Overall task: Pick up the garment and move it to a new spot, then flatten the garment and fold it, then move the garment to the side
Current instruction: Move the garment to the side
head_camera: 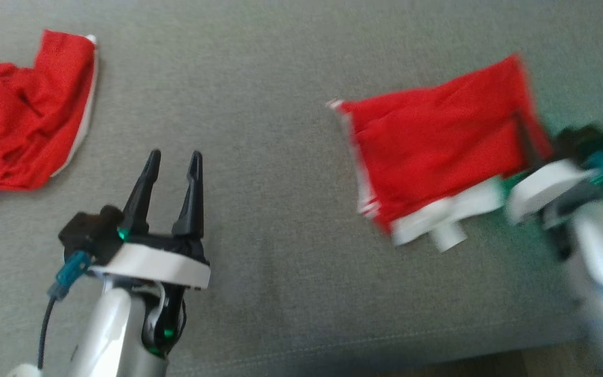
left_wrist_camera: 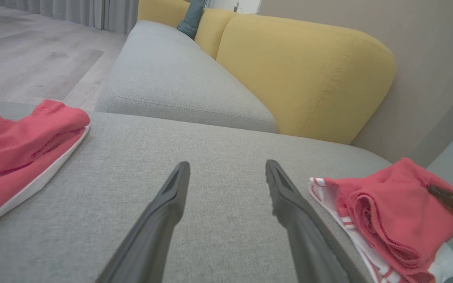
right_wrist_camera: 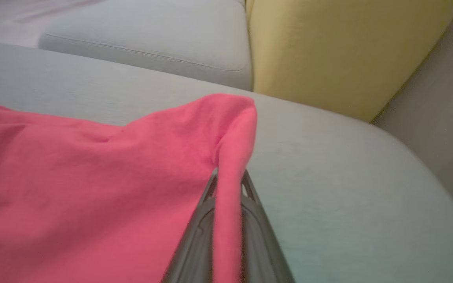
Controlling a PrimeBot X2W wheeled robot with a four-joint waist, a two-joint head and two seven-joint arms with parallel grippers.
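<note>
R gripper has its jaws pressed together on a raised fold at the edge of the red garment. Garment sits on the right side of the grey sofa seat, white-striped edge toward L gripper. L gripper hovers over bare seat w/ jaws spread. 2nd red garment lies crumpled far left.

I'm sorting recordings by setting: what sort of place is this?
Most likely a home living room: a grey sofa seat with yellow back cushions, a wood-look plank floor and curtains beyond.
</note>
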